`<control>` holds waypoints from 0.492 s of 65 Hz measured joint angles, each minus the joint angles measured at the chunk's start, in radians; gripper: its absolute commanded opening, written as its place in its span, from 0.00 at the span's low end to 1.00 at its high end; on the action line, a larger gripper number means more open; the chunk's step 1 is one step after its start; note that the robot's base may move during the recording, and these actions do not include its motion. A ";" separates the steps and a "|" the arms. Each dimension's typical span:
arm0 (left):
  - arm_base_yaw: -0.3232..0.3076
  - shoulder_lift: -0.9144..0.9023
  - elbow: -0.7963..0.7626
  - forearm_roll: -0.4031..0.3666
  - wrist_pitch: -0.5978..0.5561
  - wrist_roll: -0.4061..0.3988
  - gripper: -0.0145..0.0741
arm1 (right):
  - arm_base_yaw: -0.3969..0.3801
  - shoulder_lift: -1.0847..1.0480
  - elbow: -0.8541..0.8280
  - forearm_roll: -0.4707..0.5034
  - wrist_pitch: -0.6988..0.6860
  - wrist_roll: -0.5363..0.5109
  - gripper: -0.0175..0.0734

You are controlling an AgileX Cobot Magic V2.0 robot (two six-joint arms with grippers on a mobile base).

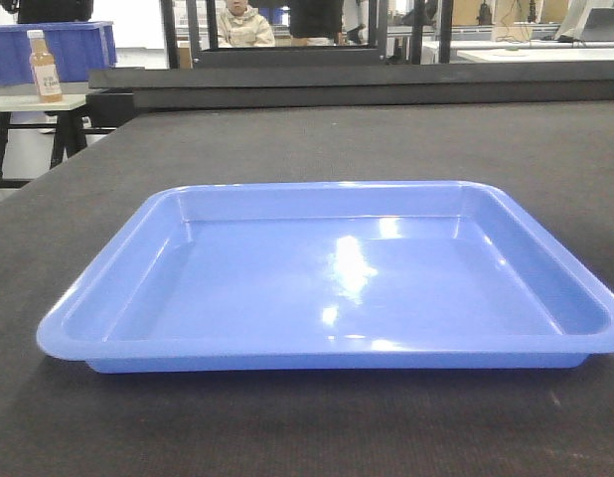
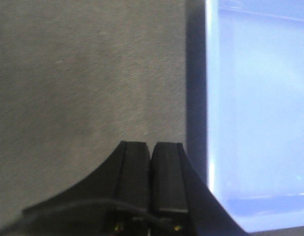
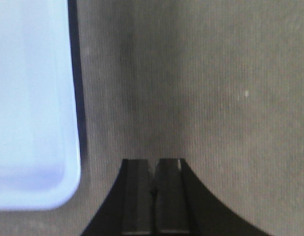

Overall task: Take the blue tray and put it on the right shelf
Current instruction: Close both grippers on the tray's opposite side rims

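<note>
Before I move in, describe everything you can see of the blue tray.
The blue tray is glossy light periwinkle plastic, shallow and rectangular, with rounded corners, sloped walls and a flared rim. It is empty and lies flat on the dark mat. The left gripper and right gripper sit shut beside it, not gripping it.

Shiny plastic on rough cloth
The blue tray [image 1: 327, 288] was smooth, shiny plastic. The table [image 1: 287, 139] wore a dull, dark grey cloth with a fine weave. The left gripper [image 2: 151, 147] and right gripper [image 3: 154, 164] looked dull black.
</note>
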 measured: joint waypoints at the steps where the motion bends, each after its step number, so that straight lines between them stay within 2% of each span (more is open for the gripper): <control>1: -0.011 0.019 -0.009 0.007 0.000 -0.010 0.12 | 0.014 0.009 -0.006 -0.015 -0.006 0.021 0.25; 4: -0.054 0.064 -0.039 0.048 0.000 -0.066 0.12 | 0.047 0.030 -0.020 -0.051 -0.016 0.073 0.25; 8: -0.114 0.123 -0.080 0.148 0.000 -0.170 0.12 | 0.107 0.068 -0.042 -0.103 -0.018 0.134 0.25; 14: -0.184 0.210 -0.145 0.257 0.016 -0.298 0.12 | 0.170 0.135 -0.077 -0.127 -0.018 0.175 0.25; 21: -0.240 0.305 -0.230 0.284 0.059 -0.357 0.12 | 0.213 0.234 -0.132 -0.107 -0.011 0.188 0.25; 32: -0.287 0.412 -0.335 0.284 0.077 -0.369 0.12 | 0.228 0.337 -0.194 -0.069 -0.017 0.191 0.25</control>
